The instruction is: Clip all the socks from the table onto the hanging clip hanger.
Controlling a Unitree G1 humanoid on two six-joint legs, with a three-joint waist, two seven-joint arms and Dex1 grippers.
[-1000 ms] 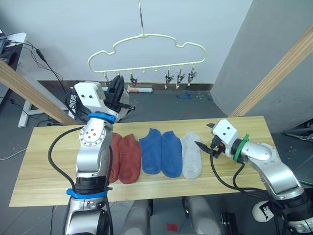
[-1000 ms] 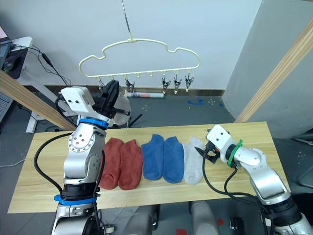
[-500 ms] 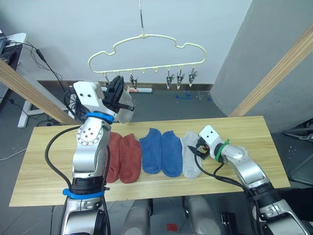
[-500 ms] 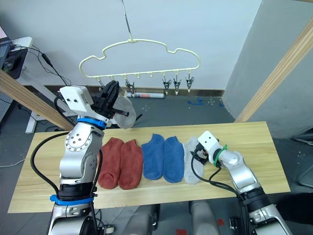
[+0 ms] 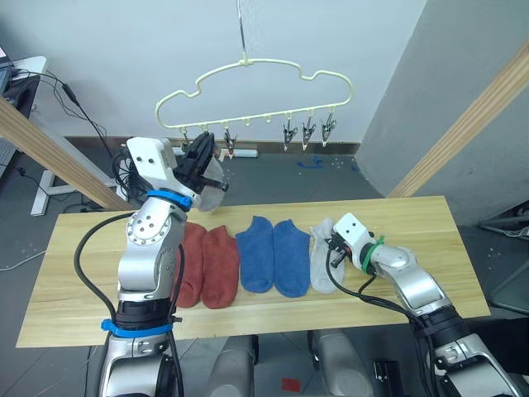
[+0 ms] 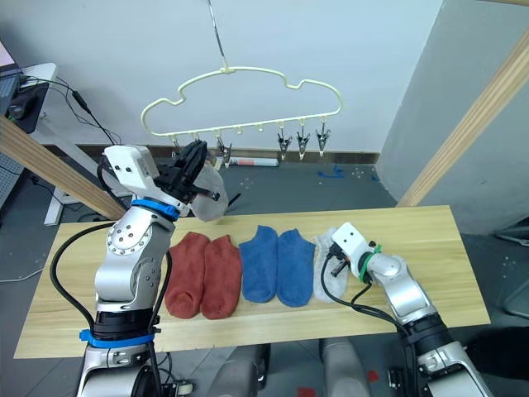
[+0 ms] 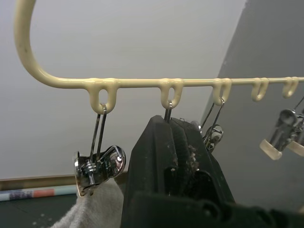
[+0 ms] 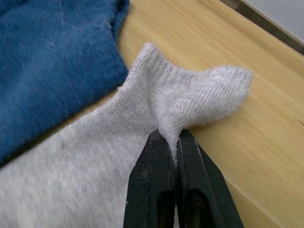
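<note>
Right gripper [image 8: 173, 142] now pinching grey sock [image 8: 109, 156] cuff, bare worktop [image 5: 430, 223] right of it — left gripper [image 7: 183, 142] closed at clip hanger [image 5: 248, 83], hanger shifted right

Ahead of me a plain white wall [image 5: 124, 41]; a grey wall panel [image 5: 430, 74] angles in on my right. Dark grey floor [image 5: 273, 178] below, with blue tape scraps [image 5: 312, 162]. Slanted wooden poles: one at my left [image 5: 50, 153], one at my right [image 5: 471, 116]. White desk [image 5: 29, 66] with black cables [image 5: 70, 95] at far left.
</note>
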